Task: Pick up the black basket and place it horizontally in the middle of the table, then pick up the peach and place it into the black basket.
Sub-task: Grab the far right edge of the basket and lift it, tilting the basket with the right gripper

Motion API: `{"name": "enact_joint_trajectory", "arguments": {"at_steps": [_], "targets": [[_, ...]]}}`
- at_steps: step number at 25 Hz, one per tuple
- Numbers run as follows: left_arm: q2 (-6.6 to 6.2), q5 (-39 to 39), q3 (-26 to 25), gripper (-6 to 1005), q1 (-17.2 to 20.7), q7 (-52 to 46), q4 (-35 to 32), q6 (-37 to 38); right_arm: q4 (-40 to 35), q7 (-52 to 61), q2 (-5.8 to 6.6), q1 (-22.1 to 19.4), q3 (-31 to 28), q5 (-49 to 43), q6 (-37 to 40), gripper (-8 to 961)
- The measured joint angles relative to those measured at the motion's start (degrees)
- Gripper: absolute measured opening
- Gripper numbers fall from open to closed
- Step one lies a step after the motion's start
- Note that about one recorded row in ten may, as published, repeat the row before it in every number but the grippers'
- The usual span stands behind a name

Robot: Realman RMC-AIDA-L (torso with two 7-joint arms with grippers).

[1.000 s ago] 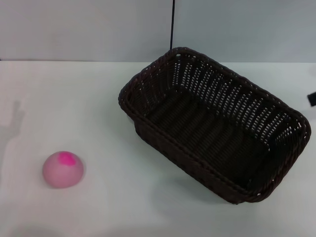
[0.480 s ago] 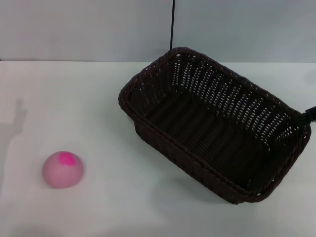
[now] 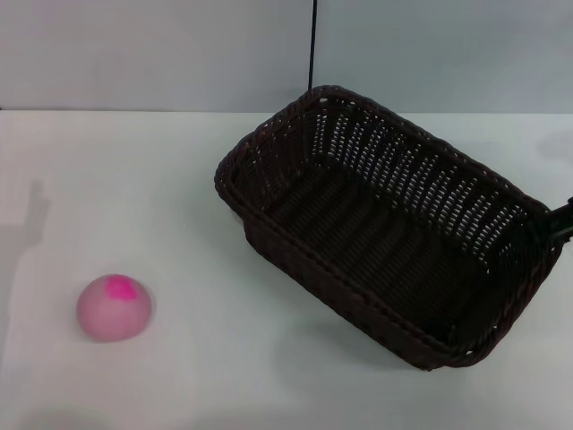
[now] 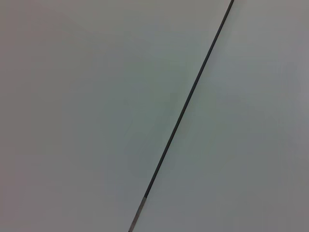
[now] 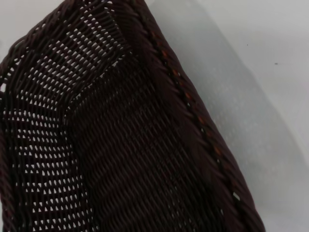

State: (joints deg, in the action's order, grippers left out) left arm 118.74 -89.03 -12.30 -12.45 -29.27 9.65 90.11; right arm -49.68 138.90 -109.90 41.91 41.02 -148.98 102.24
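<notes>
The black basket (image 3: 333, 297) stands on the white table (image 3: 152, 188), right of the middle, set at a slant with its long side running from far left to near right. It is empty. The peach (image 3: 114, 306) lies alone on the table at the near left. A dark part of my right gripper (image 3: 564, 219) shows at the head view's right edge, close to the basket's right end. The right wrist view looks closely at the basket's braided rim (image 5: 193, 111) and woven inside. My left gripper is out of view.
A pale wall with a thin dark vertical seam (image 3: 312, 43) stands behind the table. The left wrist view shows only this wall and the seam (image 4: 186, 104). A faint arm shadow (image 3: 31, 215) lies on the table's left side.
The dark part of my right gripper has come lower at the right edge, down beside the basket's right end. The shadow at the left has shifted slightly. Basket and peach have not moved.
</notes>
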Motion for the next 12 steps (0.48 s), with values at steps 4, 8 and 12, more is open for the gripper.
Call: {"name": "enact_joint_trajectory", "arguments": {"at_steps": [4,8,12], "targets": [[0.0,0.0,0.0,810,0.05,0.0,0.02,-0.05,0.48,-0.26,-0.5,0.01,0.02,0.0,-1.37,778],[0.0,0.0,0.11,810,0.06,0.0,0.05,-0.12,0.59,-0.84,-1.35,-0.09,0.87,0.0,-2.24,771],[0.0,0.0,0.44,810,0.07,0.0,0.12,-0.19,0.63,-1.39,-2.19,-0.34,2.87,0.0,-3.59,734]]}}
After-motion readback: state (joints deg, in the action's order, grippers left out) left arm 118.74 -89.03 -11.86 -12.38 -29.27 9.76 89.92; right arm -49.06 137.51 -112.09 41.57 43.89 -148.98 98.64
